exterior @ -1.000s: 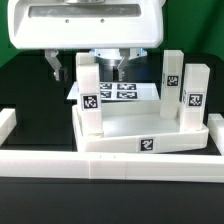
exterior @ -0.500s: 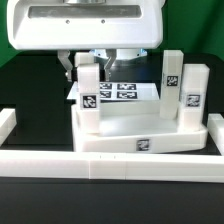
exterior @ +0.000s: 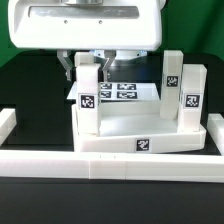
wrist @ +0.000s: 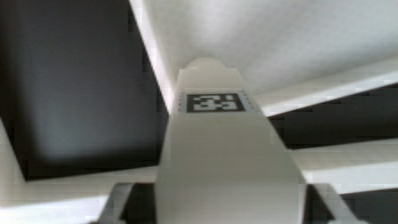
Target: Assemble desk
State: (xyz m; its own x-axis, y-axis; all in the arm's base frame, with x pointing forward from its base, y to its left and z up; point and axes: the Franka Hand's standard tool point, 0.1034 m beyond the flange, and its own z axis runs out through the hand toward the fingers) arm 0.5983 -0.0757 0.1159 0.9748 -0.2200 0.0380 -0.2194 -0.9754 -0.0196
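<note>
Jaws of the gripper (exterior: pixel 90 66), spread a moment ago, now clamp the leg (exterior: pixel 88 98), so we may seat it in the desk top (exterior: pixel 140 127).

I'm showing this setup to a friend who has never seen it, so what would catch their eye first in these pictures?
First, the gripper shut on the leg that stands upright at the exterior view's left end of the desk top. Next, the bold black-and-white tags, one sitting large on that leg in the wrist view. Then the two other legs upright on the exterior view's right, and the marker board lying flat behind the top.
</note>
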